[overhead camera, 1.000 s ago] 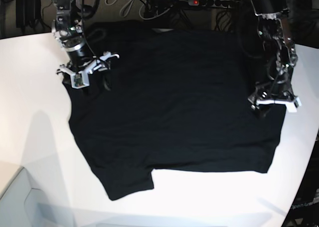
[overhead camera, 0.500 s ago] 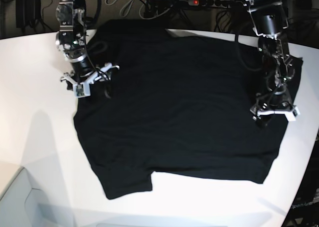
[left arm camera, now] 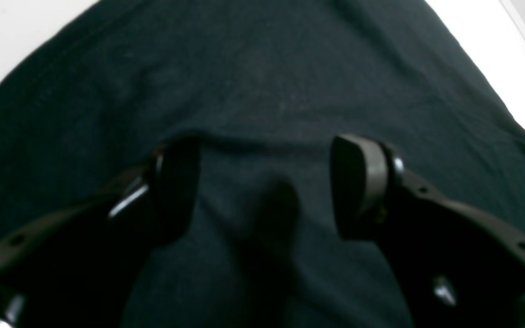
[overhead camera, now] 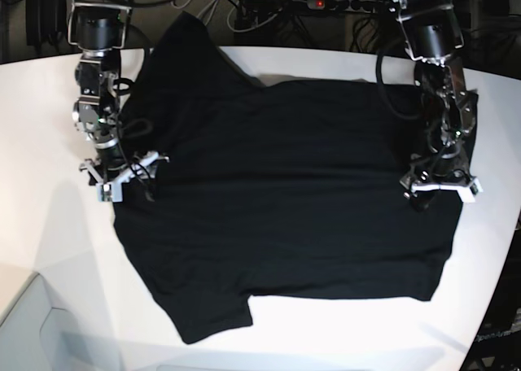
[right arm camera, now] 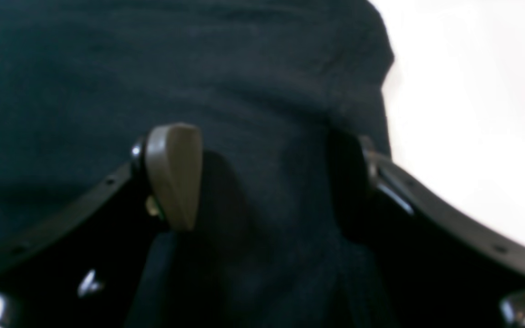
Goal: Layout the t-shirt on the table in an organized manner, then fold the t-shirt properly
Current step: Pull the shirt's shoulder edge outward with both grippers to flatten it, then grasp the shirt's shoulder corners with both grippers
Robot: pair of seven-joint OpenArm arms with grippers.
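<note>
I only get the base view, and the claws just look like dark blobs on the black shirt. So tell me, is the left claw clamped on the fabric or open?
Observer: The left wrist view shows the left claw open, with its jaws wide apart over the t-shirt.
Operator: Is there any cloth between them?
Observer: Yes, a low raised ridge of fabric runs up through the gap, and neither jaw is pinching it.
Operator: And the right one?
Observer: In the right wrist view the right claw is open too, and one finger sits close to the shirt's edge, with bare table just beyond.
</note>
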